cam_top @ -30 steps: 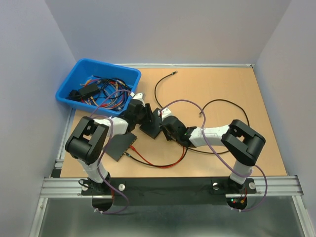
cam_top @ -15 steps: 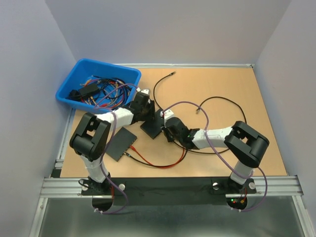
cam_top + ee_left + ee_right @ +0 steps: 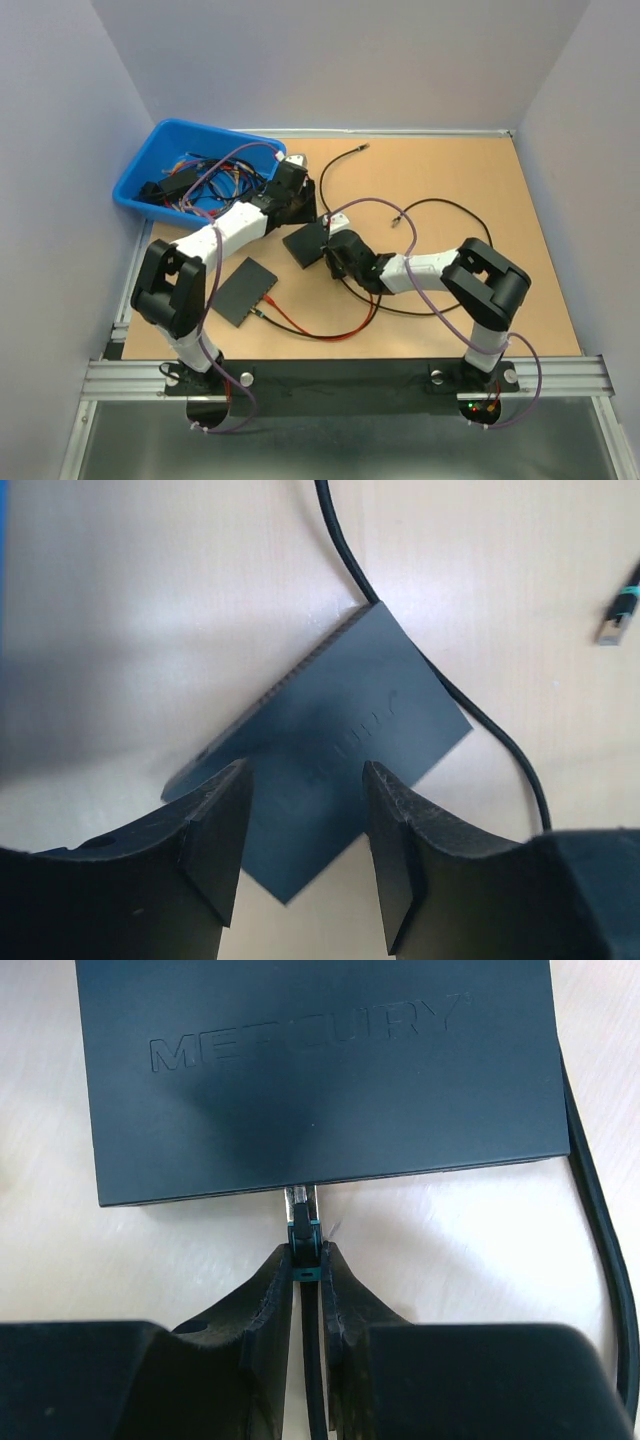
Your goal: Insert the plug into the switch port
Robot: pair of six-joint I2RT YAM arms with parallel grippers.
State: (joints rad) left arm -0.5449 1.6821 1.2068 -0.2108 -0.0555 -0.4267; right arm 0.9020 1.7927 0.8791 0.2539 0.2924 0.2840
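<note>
The black switch [image 3: 320, 1070], marked MERCURY, lies flat on the wooden table; it also shows in the top view [image 3: 303, 243] and the left wrist view [image 3: 330, 750]. My right gripper [image 3: 305, 1255] is shut on the teal-collared plug [image 3: 303, 1222] of a black cable. The plug's metal tip meets the switch's near edge and goes partly into it. In the top view the right gripper [image 3: 331, 252] sits just right of the switch. My left gripper [image 3: 305, 775] is open and empty, held above the switch's far side; in the top view [image 3: 298, 203] it is just behind the switch.
A blue bin [image 3: 150, 160] of tangled cables stands at the far left. A second black box [image 3: 245, 290] with a red cable [image 3: 320, 330] lies near the front. Black cable [image 3: 440, 208] loops across the middle, and a loose plug end [image 3: 617, 615] lies beside the switch.
My left gripper has drawn back from the switch toward the far side. The switch now lies flat and a little farther back. My right gripper has barely moved and still holds the plug at the switch.
</note>
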